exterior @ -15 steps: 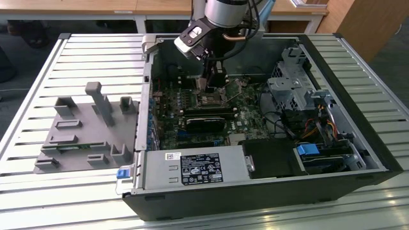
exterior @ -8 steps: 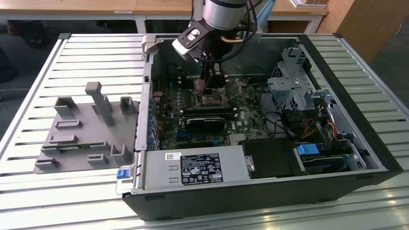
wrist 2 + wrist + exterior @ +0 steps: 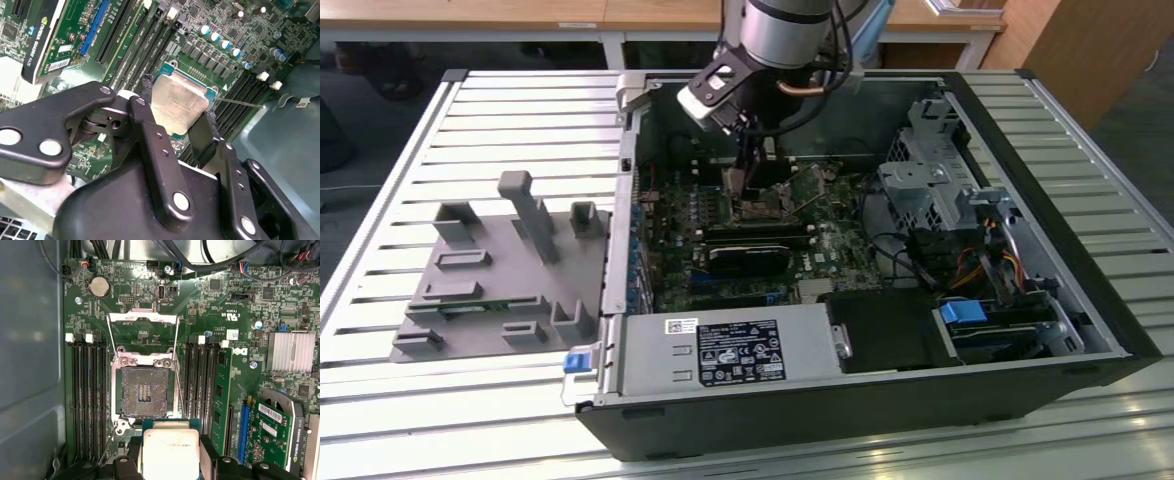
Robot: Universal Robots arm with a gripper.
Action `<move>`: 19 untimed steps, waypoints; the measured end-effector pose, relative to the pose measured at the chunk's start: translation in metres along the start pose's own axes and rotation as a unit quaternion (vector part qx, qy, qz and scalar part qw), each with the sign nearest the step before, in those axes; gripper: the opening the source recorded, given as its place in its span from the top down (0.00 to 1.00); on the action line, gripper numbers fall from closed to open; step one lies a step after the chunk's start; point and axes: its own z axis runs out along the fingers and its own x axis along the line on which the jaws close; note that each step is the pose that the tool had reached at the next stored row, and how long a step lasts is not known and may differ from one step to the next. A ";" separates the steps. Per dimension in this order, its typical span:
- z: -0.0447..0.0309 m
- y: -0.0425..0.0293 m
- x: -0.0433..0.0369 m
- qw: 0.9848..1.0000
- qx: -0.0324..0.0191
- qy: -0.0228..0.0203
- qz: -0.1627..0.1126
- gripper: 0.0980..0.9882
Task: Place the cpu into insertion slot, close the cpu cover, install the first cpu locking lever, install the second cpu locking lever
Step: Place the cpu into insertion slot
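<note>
My gripper (image 3: 178, 102) is shut on the cpu (image 3: 176, 111), a silvery-beige square chip held by two opposite edges between the black fingers (image 3: 202, 132). In the first wrist view the cpu (image 3: 171, 455) hangs above the board, just off one edge of the insertion slot (image 3: 145, 392), whose dark pin field lies bare. The cpu cover (image 3: 143, 319) is swung open on the slot's far side. Two thin wire levers (image 3: 177, 347) stand raised along the slot's sides. In the exterior view the gripper (image 3: 750, 190) reaches down into the open computer case over the motherboard.
Black memory slots (image 3: 87, 390) flank the socket on both sides. A graphics card (image 3: 277, 432) and a finned heatsink (image 3: 291, 352) lie close by. In the case sit a power supply (image 3: 720, 350) and a drive cage (image 3: 927, 190). A grey fixture (image 3: 494, 270) stands on the slatted table.
</note>
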 end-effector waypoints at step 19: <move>0.0139 0.0003 0.0000 1.000 0.012 0.000 0.000 0.51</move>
